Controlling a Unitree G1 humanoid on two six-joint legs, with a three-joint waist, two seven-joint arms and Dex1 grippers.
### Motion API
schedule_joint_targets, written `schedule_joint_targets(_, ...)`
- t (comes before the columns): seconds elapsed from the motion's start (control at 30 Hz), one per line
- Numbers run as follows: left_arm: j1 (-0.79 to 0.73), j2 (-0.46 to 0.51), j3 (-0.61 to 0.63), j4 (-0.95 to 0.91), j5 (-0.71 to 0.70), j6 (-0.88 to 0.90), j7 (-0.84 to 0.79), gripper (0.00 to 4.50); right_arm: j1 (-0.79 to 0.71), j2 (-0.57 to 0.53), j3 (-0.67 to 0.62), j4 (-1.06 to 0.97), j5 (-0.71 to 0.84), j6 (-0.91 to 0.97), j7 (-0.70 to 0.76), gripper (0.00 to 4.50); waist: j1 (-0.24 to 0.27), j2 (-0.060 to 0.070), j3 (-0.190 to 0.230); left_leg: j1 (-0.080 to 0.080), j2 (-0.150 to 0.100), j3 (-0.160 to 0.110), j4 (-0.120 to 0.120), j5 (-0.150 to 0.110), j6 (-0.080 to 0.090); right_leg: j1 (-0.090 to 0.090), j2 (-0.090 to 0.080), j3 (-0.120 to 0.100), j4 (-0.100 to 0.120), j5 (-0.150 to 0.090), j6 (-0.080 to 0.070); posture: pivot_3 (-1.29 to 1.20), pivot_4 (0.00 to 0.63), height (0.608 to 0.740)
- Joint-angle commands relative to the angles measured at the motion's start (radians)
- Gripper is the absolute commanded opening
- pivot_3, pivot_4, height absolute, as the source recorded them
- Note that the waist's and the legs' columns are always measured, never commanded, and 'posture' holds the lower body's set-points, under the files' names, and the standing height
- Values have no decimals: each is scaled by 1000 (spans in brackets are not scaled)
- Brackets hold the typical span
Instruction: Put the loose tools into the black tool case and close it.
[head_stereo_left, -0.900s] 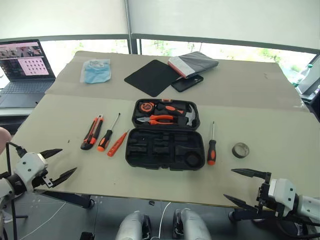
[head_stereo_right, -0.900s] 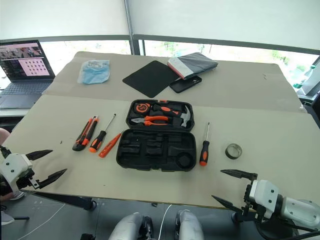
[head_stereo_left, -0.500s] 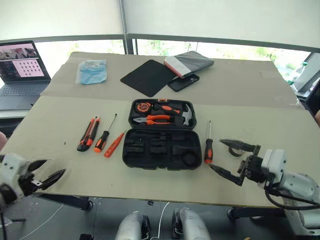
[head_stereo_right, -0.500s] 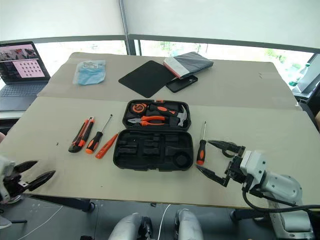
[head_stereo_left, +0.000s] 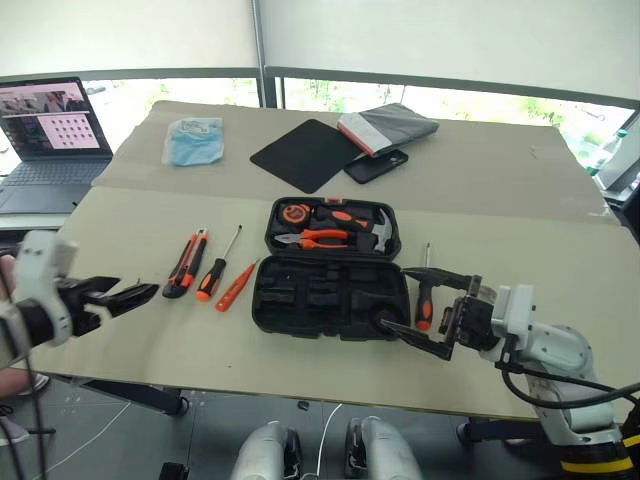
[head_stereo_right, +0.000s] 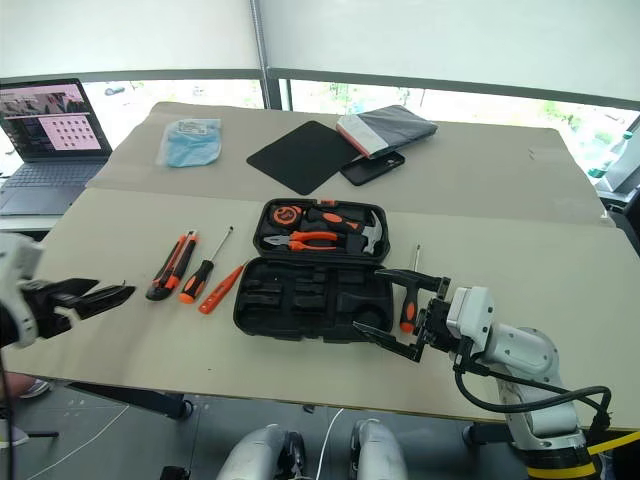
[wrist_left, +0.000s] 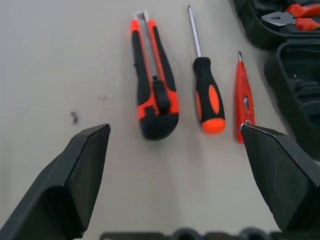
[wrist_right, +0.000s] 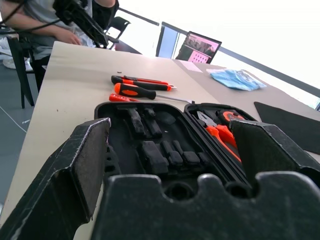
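- I see the table (head_stereo_left: 520, 200), covered in beige paper, running across the head views, with everything laid out on it.
- My right arm (head_stereo_left: 545, 345) reaches in from the right edge, forearm low over the table and bent toward the left, so the gripper points across at the case.
- My left arm (head_stereo_left: 35, 300) sits at the left edge, off the table's near corner, aimed in toward the tools.
- The case (head_stereo_left: 330, 270) lies open mid-table: the far half holds pliers (head_stereo_left: 318, 238) and a hammer (head_stereo_left: 378, 230), and the near half shows bare recesses.
- A black mat (head_stereo_left: 305, 153), a phone (head_stereo_left: 375, 165) and a folded grey cloth (head_stereo_left: 388, 127) lie behind the case, the mat's near corner almost touching it; a laptop (head_stereo_left: 45, 130) stands far left.
- My right gripper (head_stereo_left: 418, 305) has its fingers spread wide, holding nothing, tips by the case's near right corner; I cannot tell if they touch it.
- My left gripper (wrist_left: 170, 165) is also spread wide and empty, its tips short of the tools.
- The knife (wrist_left: 154, 97) lies left of the case, outermost of three.
- A black-and-orange screwdriver (wrist_left: 206, 97) lies beside the knife.
- The second screwdriver (head_stereo_left: 423, 298) lies right of the case, partly behind my right fingers.
- The slim orange screwdriver (wrist_left: 244, 102) lies nearest the case on its left.
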Motion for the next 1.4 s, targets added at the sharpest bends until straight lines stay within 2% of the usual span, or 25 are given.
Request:
schedule_joint_targets(0.03,-135,-56,-137,-21,52,44,113,3714,0,6,-11,-22,1,-1,-11,4500,1,0,0,0,0,0,0,0,0,0,0,0,1,0,-1,0,150,740)
schedule_joint_targets(0.13,-247,-132,-240,-4,73,91,171,2796,22,7,-16,-32,-1,-3,-13,4500,0,0,0,0,0,0,1,2,-3,0,3,-1,2,0,-1,0,150,740)
schedule_joint_targets(0.23,-336,-216,-283,58,128,126,251,2796,31,12,-14,-39,-6,-2,-21,4500,3,0,0,2,0,0,2,2,-3,2,3,0,3,0,-1,0,150,740)
schedule_joint_targets(0.4,-408,-278,-339,132,218,141,310,2796,45,10,-22,-47,-8,-2,-32,4500,-4,-1,0,5,0,0,1,2,-3,5,3,1,3,0,-1,0,150,740)
schedule_joint_targets(0.77,-422,-323,-417,193,334,179,316,2796,52,9,-27,-48,-13,-6,-44,4500,1,-1,0,8,0,0,1,3,-3,8,3,0,2,0,-1,0,150,740)
schedule_joint_targets(0.9,-418,-348,-375,200,348,139,301,1933,40,12,-24,-39,-16,-6,-51,4500,1,-1,0,13,0,0,1,2,-3,13,2,0,2,0,-1,0,150,740)
schedule_joint_targets(1.0,-428,-359,-324,174,339,131,287,865,42,10,-27,-39,-16,-7,-52,4500,3,-1,1,13,1,-1,1,2,-3,14,1,0,2,0,-1,0,150,740)
schedule_joint_targets(1.03,-434,-358,-297,158,338,122,287,846,44,10,-29,-39,-17,-8,-53,4500,3,-1,1,12,0,-1,1,2,-3,13,0,0,1,0,-1,0,150,740)
schedule_joint_targets(1.13,-440,-340,-270,107,344,-32,229,845,48,8,-36,-43,-17,-5,-59,4500,3,-2,1,11,0,-2,1,2,-2,13,0,-1,1,0,-1,0,150,740)
schedule_joint_targets(1.27,-437,-290,-315,69,324,-262,-4,845,43,-4,-77,-51,3,6,-74,4500,3,-2,1,10,0,-2,1,2,-3,13,0,-1,0,0,-1,0,150,740)
schedule_joint_targets(1.33,-448,-235,-420,65,340,-352,-172,845,38,-25,-108,-38,4,7,-74,4500,3,-2,1,11,0,-2,1,2,-3,13,0,-1,0,0,-2,0,150,740)
schedule_joint_targets(1.4,-495,-199,-615,117,470,-585,-357,845,21,-64,-147,15,-12,-13,-52,4500,6,-1,1,11,0,-1,1,2,-3,13,0,-1,0,0,-1,0,150,740)
